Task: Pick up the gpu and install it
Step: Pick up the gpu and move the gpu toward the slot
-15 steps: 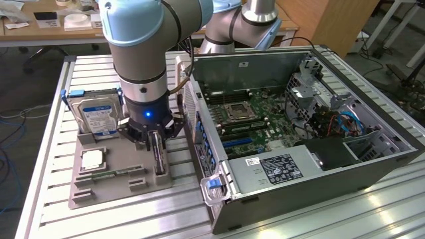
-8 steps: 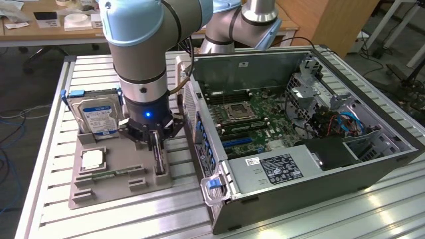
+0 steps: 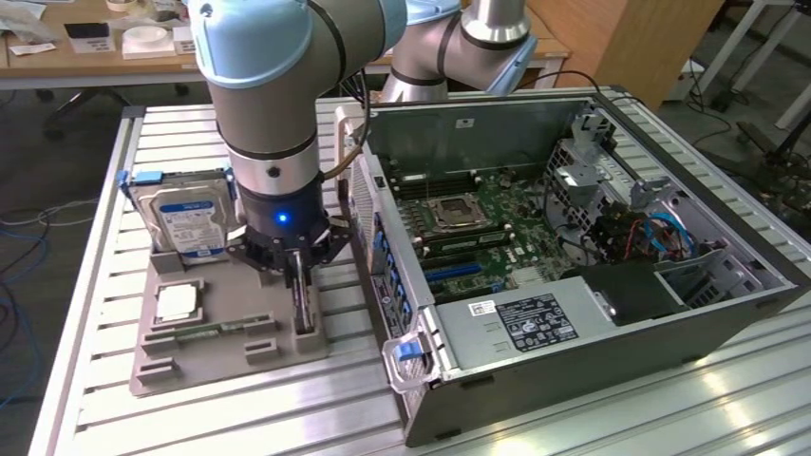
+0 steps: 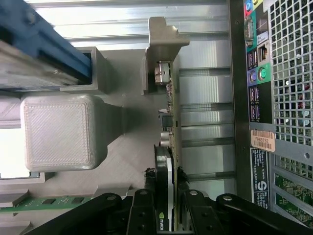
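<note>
**Wrist view.** Black-linked gripper (image 4: pixel 165 215), nearest the lens, is straddling the gpu (image 4: pixel 173 142), a thin flat card with a dark face and tan-brown reverse that is standing on edge. Its silvery metal bracket (image 4: pixel 161 46) is sitting at the end away from the gripper. The gripper is clamping the card.

- **Risk, as a judgement:** the hold is being taken at one end of the card, so the bracket end may be sagging or swinging on a lift.
- A tilted card would likely be binding in the slot of the grey printed tray (image 4: pixel 122 161).
- A skewed squeeze could be pressing on components rather than on the board.
- The slim green memory stick (image 4: pixel 49 201) is lying just beside the gripper and could be getting clipped.

**Exterior view.** The grey-and-blue arm (image 3: pixel 266 95) is reaching straight down, with the gripper (image 3: pixel 298 275) directly over the gpu (image 3: pixel 303 309).

- The card is standing in the tray (image 3: pixel 203 366), at the side nearest the open black computer case (image 3: pixel 571 237).
- The blue-labelled silver hard drive (image 3: pixel 190 223) is standing just beside the arm's wrist.
- **Risk, as a judgement:** a sideways drift could be knocking that drive or striking the case's rear wall, since the tray is sitting close to both on the slatted metal table (image 3: pixel 190 423).
</note>
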You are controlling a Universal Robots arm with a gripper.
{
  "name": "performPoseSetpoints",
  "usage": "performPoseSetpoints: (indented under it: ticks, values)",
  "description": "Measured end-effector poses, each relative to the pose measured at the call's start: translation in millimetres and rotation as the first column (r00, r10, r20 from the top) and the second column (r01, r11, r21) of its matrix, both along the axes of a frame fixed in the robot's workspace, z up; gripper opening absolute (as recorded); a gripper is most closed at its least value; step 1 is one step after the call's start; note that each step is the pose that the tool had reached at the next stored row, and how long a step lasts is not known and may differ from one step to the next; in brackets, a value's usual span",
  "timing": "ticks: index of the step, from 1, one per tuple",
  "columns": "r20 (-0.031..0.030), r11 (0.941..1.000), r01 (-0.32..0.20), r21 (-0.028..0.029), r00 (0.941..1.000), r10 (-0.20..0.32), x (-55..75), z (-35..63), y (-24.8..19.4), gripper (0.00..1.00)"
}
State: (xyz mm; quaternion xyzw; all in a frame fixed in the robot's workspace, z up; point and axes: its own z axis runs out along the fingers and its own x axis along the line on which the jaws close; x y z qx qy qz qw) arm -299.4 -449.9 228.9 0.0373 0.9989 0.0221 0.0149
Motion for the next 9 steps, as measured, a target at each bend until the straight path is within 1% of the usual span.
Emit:
performPoseSetpoints:
  ticks: [9]
  values:
    - [0.0,1.0,0.0,0.0001,1.0,0.0,0.0,0.0,0.0,0.27]
